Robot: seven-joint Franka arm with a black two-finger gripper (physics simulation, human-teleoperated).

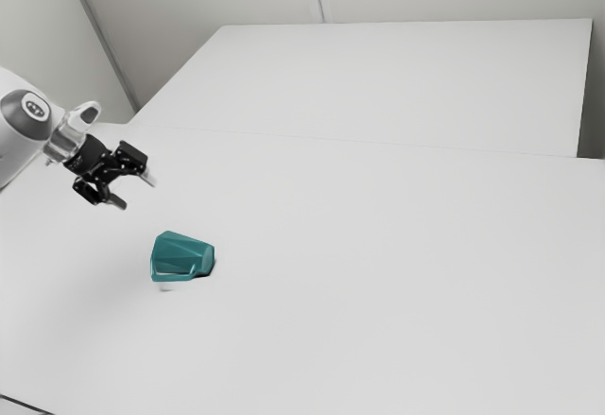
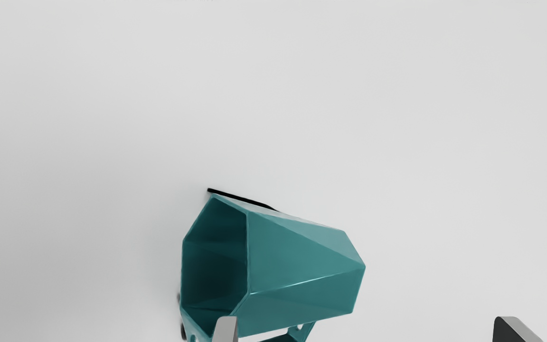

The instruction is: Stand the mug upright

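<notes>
Holding the black gripper (image 1: 133,191) raised above the white table (image 1: 378,292), open, with its fingers (image 2: 226,328) spread well apart. Looking down on the teal mug (image 1: 182,256), lying on its side on the tabletop, lower than the gripper and farther toward the exterior view's right. In that view, pointing with its mouth to the left and its base to the right. In the wrist view, overlapped at the rim by one fingertip, yet clear of it in the exterior view.
</notes>
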